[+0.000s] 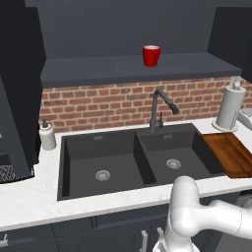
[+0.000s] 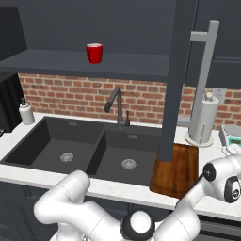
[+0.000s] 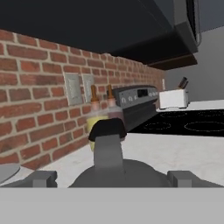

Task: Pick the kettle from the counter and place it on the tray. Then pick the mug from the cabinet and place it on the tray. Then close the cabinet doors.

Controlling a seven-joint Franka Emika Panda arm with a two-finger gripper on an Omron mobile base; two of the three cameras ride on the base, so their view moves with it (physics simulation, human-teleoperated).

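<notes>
Now | my hand [image 3: 112, 178] stood wide astride kettle [image 3: 118, 175] | judged it heavy, slick metal | take black handle [image 3: 107, 131]

The white arm [image 2: 94, 214] rises from the base at the bottom of both base views, folding low in front of the table edge. In the right base view it bends through a dark joint at the bottom and climbs to the right, the wrist [image 2: 225, 181] near the right edge. In the hand view the gripper [image 3: 111, 178] has its fingers [image 3: 41, 178] set wide apart, one at each side, jaws open, closed on nothing.
</notes>
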